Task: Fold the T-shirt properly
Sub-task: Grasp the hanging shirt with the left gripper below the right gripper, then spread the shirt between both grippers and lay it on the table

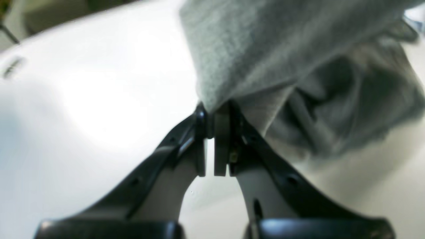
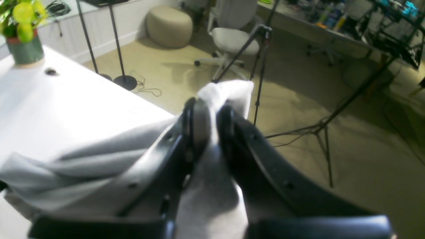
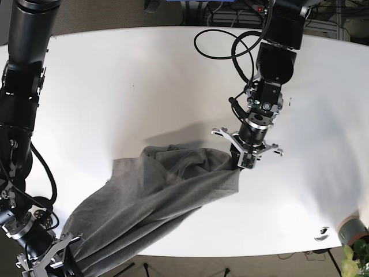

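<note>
My left gripper point(image 3: 241, 162) sits right of centre in the overhead view, its black forearm reaching down from the top right of the frame, wrist pointing toward the lower left. Its jaws are clamped on a corner of the grey knit T-shirt point(image 3: 161, 193); in my left wrist view the left gripper point(image 1: 211, 124) shows the two pads nearly together with the fabric edge pinched at their tips, and the cloth bunches in soft folds toward the upper right of that frame.

My right gripper point(image 3: 57, 262) is at the bottom left corner of the overhead view, at the near edge of the glossy white table point(image 3: 127, 75), with its arm running up the left border of the frame. In my right wrist view the right gripper point(image 2: 209, 116) has its jaws clenched on a pale fold of the shirt, which pokes out above the tips and trails down between the fingers.

The T-shirt stretches diagonally between my two grips, from the middle of the table down to the lower left, crumpled and creased, partly resting on the tabletop and hanging past the edge near my right gripper.

A green potted plant point(image 2: 21, 36) stands on the table at the upper left of my right wrist view, and a white swivel office chair point(image 2: 232, 39) sits on the floor beyond.
</note>
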